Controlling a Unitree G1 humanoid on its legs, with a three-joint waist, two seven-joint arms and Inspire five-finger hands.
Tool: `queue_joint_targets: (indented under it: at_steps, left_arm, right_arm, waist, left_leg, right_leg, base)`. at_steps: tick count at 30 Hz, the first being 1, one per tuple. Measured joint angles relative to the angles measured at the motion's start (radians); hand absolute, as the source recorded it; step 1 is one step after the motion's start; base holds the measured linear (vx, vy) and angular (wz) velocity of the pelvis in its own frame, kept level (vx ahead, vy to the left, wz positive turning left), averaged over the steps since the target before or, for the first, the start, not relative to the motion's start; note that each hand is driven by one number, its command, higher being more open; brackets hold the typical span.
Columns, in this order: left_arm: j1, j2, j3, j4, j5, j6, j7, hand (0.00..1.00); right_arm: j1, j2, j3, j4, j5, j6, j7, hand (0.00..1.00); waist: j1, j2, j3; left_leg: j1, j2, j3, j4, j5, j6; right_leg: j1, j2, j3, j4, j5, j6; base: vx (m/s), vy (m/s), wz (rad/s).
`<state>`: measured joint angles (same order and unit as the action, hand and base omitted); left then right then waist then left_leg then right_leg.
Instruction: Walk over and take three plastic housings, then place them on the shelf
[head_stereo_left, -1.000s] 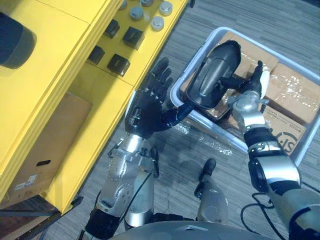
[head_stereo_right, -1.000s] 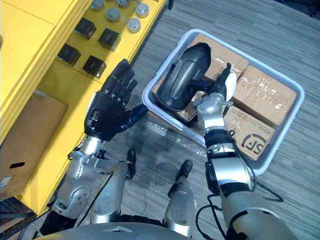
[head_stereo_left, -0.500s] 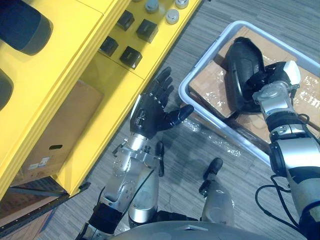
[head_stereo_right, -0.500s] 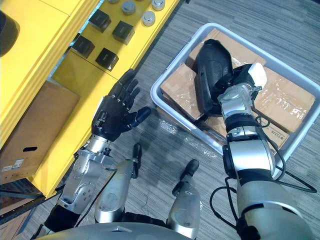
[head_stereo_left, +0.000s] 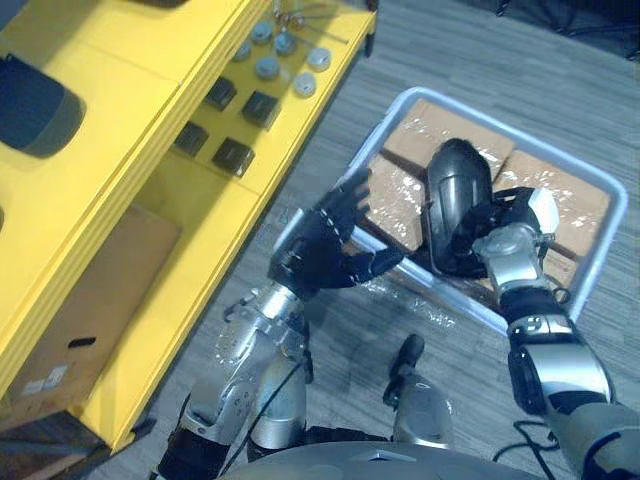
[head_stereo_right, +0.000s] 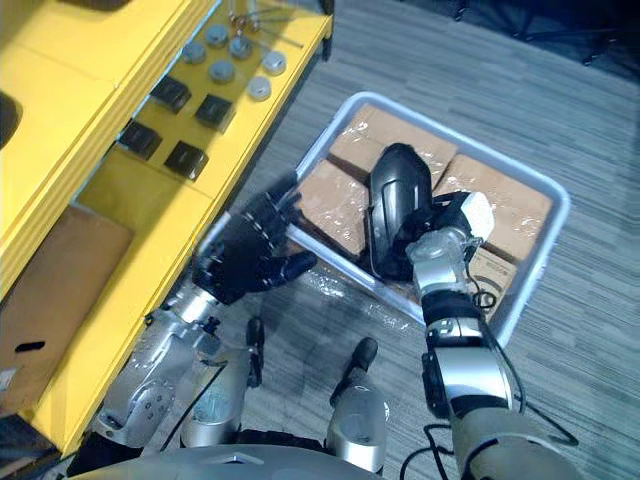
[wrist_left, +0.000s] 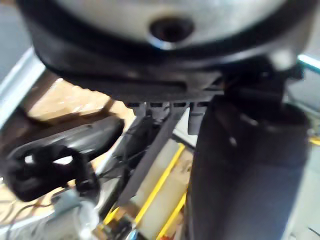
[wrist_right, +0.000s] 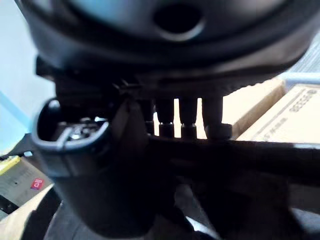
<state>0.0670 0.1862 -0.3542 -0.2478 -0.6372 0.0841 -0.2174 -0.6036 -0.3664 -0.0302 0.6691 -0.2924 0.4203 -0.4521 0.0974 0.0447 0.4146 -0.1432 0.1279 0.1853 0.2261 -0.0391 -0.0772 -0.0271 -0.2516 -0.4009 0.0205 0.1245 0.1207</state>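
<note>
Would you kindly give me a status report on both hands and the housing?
Right hand shut on black housing, over grey bin. Left hand open, between bin and yellow shelf. Cardboard boxes under housing.

Black plastic housing (head_stereo_left: 458, 195) over the tub (head_stereo_left: 606, 262) looks smooth with a soft sheen, and the tub itself is pale grey plastic, matt. Inside the tub, brown cardboard boxes (head_stereo_left: 398, 195) sit under crinkly, glossy clear film. Left of the tub there's the yellow shelf (head_stereo_left: 130, 130), smooth matt paint, and round the tub grey ribbed carpet (head_stereo_left: 560, 70).

Bright even light, soft shadows, glare on the wrapped boxes (head_stereo_left: 398, 198).
</note>
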Motion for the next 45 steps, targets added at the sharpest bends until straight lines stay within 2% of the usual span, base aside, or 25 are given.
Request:
queue_joint_targets:
  at_steps: [2, 3, 5, 12, 14, 19, 22, 23, 26, 30, 39, 40, 45]
  left_arm:
    - [-0.03, -0.001, -0.026, 0.107, -0.052, 0.08, 0.031, 1.0]
    - [-0.048, -0.008, -0.044, 0.19, -0.066, 0.117, 0.06, 1.0]
    - [-0.084, -0.027, -0.065, 0.306, -0.064, 0.145, 0.115, 1.0]
    - [-0.226, -0.087, -0.062, 0.573, -0.074, 0.146, 0.245, 1.0]
    - [-0.279, -0.114, -0.058, 0.663, -0.129, 0.132, 0.283, 1.0]
    - [-0.339, -0.152, -0.041, 0.769, -0.307, 0.075, 0.333, 1.0]
    - [-0.355, -0.171, -0.026, 0.77, -0.41, 0.014, 0.36, 1.0]
    - [-0.37, -0.183, -0.014, 0.78, -0.451, -0.026, 0.363, 1.0]
    - [-0.407, -0.188, 0.014, 0.817, -0.507, -0.064, 0.363, 1.0]
    - [-0.423, -0.186, 0.037, 0.836, -0.57, -0.087, 0.36, 1.0]
    - [-0.423, -0.188, 0.032, 0.903, -0.608, -0.087, 0.342, 1.0]
    - [-0.423, -0.188, 0.03, 0.911, -0.631, -0.087, 0.335, 0.0]
    - [-0.422, -0.195, 0.004, 0.926, -0.702, -0.107, 0.26, 0.0]
  right_arm:
    - [0.048, 0.032, 0.001, -0.066, -0.027, -0.033, -0.013, 0.0]
    - [0.073, 0.057, 0.003, -0.098, -0.059, -0.063, -0.024, 0.0]
    - [0.106, 0.074, 0.006, -0.141, -0.088, -0.112, -0.044, 0.0]
    - [0.209, 0.106, 0.06, -0.256, -0.172, -0.283, -0.115, 0.0]
    - [0.238, 0.117, 0.092, -0.256, -0.174, -0.333, -0.119, 0.0]
    - [0.281, 0.176, 0.135, -0.256, -0.174, -0.387, -0.122, 0.0]
    - [0.285, 0.181, 0.171, -0.254, -0.174, -0.412, -0.126, 0.0]
    - [0.287, 0.184, 0.181, -0.254, -0.174, -0.432, -0.132, 0.0]
    - [0.288, 0.206, 0.193, -0.254, -0.173, -0.47, -0.154, 0.0]
    - [0.298, 0.233, 0.21, -0.254, -0.172, -0.529, -0.172, 0.0]
    - [0.314, 0.254, 0.27, -0.26, -0.165, -0.567, -0.173, 0.0]
    - [0.317, 0.254, 0.275, -0.271, -0.147, -0.567, -0.172, 0.0]
    - [0.334, 0.255, 0.279, -0.31, -0.123, -0.574, -0.172, 0.0]
  waist:
    - [-0.013, -0.014, -0.029]
    - [-0.022, -0.023, -0.062]
    - [-0.029, -0.035, -0.099]
    - [-0.061, -0.068, -0.176]
    - [-0.075, -0.08, -0.198]
    - [-0.078, -0.099, -0.21]
    - [-0.084, -0.1, -0.211]
    - [-0.085, -0.104, -0.213]
    - [-0.089, -0.118, -0.222]
    - [-0.095, -0.145, -0.239]
    - [-0.1, -0.157, -0.247]
    - [-0.1, -0.157, -0.247]
    - [-0.1, -0.157, -0.248]
  left_leg:
    - [0.031, 0.01, 0.014, -0.019, 0.0, -0.006]
    - [0.042, 0.018, 0.027, -0.03, 0.001, -0.012]
    - [0.065, 0.028, 0.043, -0.049, 0.005, -0.02]
    - [0.158, 0.044, 0.095, -0.1, 0.013, -0.037]
    - [0.169, 0.048, 0.103, -0.109, 0.012, -0.039]
    - [0.187, 0.055, 0.122, -0.109, 0.008, -0.048]
    - [0.187, 0.057, 0.122, -0.11, 0.01, -0.051]
    - [0.186, 0.057, 0.122, -0.109, 0.01, -0.051]
    - [0.187, 0.057, 0.122, -0.108, 0.01, -0.051]
    - [0.187, 0.056, 0.121, -0.106, 0.007, -0.052]
    - [0.19, 0.057, 0.118, -0.087, -0.007, -0.052]
    - [0.191, 0.057, 0.118, -0.087, -0.007, -0.052]
    - [0.2, 0.057, 0.126, -0.089, -0.007, -0.052]
  right_leg:
    - [0.017, 0.013, 0.015, -0.016, 0.001, 0.001]
    - [0.019, 0.023, 0.024, -0.027, 0.002, 0.0]
    - [0.029, 0.037, 0.038, -0.042, 0.004, -0.002]
    - [0.074, 0.065, 0.081, -0.07, 0.006, -0.007]
    - [0.079, 0.066, 0.088, -0.076, 0.009, -0.01]
    - [0.08, 0.079, 0.108, -0.076, 0.013, -0.015]
    - [0.079, 0.082, 0.109, -0.076, 0.014, -0.017]
    - [0.079, 0.082, 0.109, -0.077, 0.014, -0.018]
    - [0.079, 0.082, 0.111, -0.077, 0.015, -0.018]
    - [0.08, 0.081, 0.113, -0.077, 0.016, -0.018]
    - [0.089, 0.08, 0.124, -0.078, 0.021, -0.016]
    - [0.089, 0.081, 0.125, -0.078, 0.021, -0.016]
    - [0.09, 0.081, 0.132, -0.078, 0.022, -0.015]
  base:
    - [0.05, -0.045, -0.27]
    - [0.05, -0.061, -0.32]
    - [0.06, -0.064, -0.3]
    - [0.01, -0.031, -0.21]
    - [-0.05, -0.007, -0.12]
    - [-0.03, -0.003, -0.14]
    - [-0.01, -0.002, -0.01]
    - [0.0, 0.0, 0.0]
    - [0.0, 0.0, 0.0]
    - [0.0, 0.0, 0.0]
    - [-0.02, 0.005, -0.02]
    - [-0.04, 0.001, -0.01]
    - [-0.02, 0.003, -0.05]
